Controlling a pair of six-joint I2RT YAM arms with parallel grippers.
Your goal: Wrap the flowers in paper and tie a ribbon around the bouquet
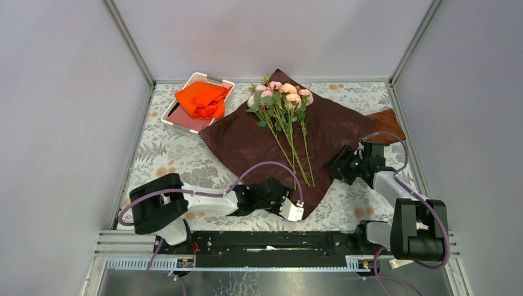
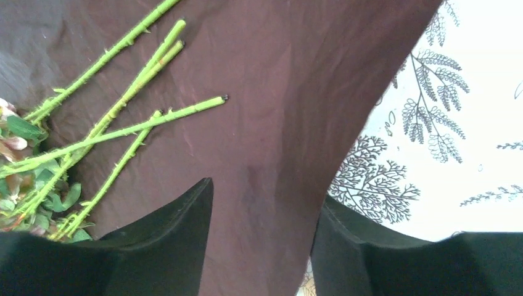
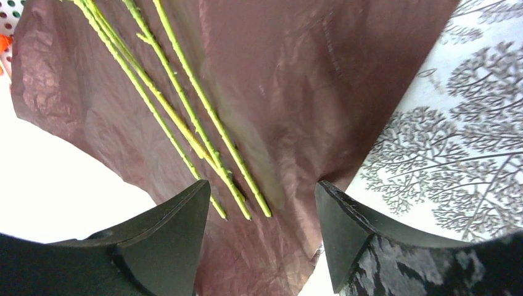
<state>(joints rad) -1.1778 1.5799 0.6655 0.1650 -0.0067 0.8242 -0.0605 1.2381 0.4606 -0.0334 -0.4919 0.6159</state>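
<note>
1. Left gripper comes first, low over the near corner of the paper. Its fingers stand well apart. The dark red sheet runs up between them, but nothing is pinched.
2. Slightly farther off, the right gripper sits at the paper's right edge, aimed leftward across it. Its fingers are parted about as widely and hold nothing; only the sheet's edge lies in the gap.
3. Beyond both, the paper lies flat on the leaf-patterned table, turned like a diamond with one corner near and one far.
4. On it rest the flowers. Their long axis runs near to far along the diagonal. The stems point toward the near corner, leaning a little to the right, and the pink heads lie at the far corner.
5. The cut ends stop just beyond the left gripper and to its right, and to the left of the right gripper, so the two flank the stems. The left one looks the nearer.
6. The coming move is probably a fold of the near corner up over the stem ends, and whichever gripper does it must first close on an edge.
7. Farthest away, a white basket holding an orange cloth sits just beside the paper's left side.
8. A brown cloth shows at the paper's right corner. No ribbon can be seen in any view.
</note>
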